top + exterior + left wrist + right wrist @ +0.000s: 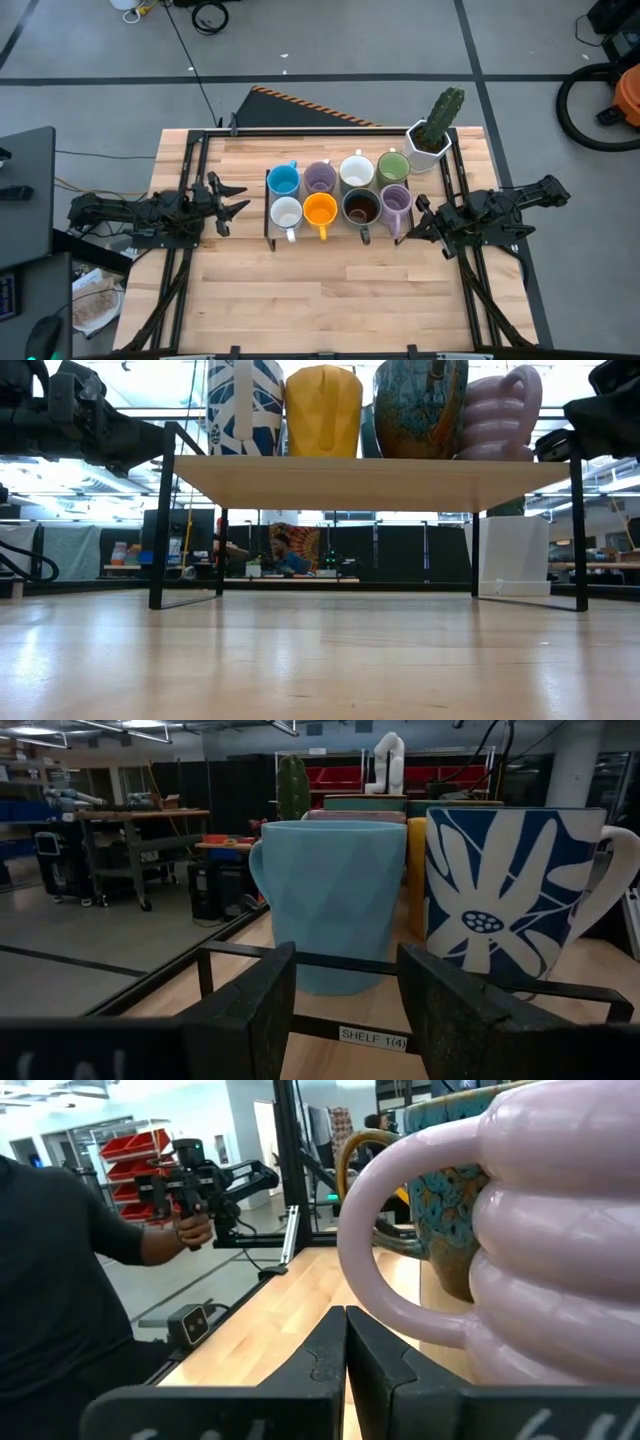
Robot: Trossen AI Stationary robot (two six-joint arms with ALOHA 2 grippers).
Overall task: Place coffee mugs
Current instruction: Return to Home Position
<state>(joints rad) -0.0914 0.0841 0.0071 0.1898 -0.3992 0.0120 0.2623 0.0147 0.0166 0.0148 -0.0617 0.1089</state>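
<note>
Eight coffee mugs stand in two rows on a low black-framed shelf (pixel 270 240) at the table's middle. The far row is blue (pixel 283 180), lavender (pixel 320 178), white (pixel 356 171) and green (pixel 392 166). The near row is white (pixel 287 213), orange (pixel 320 210), dark (pixel 360 208) and lavender (pixel 396 200). My left gripper (pixel 345 1010) waits open at the shelf's left end, level, facing the blue mug (pixel 335 900) and a flower-patterned white mug (pixel 510 890). My right gripper (pixel 345 1350) is shut at the shelf's right end, just short of the ribbed lavender mug's handle (pixel 365 1270); no touch shows.
A white hexagonal cactus pot (pixel 432 135) stands at the table's far right corner. In the low view the shelf board (pixel 370 475) stands raised on thin black legs. Beyond the table, a person in a dark sleeve (pixel 60 1280) holds a hand-held device.
</note>
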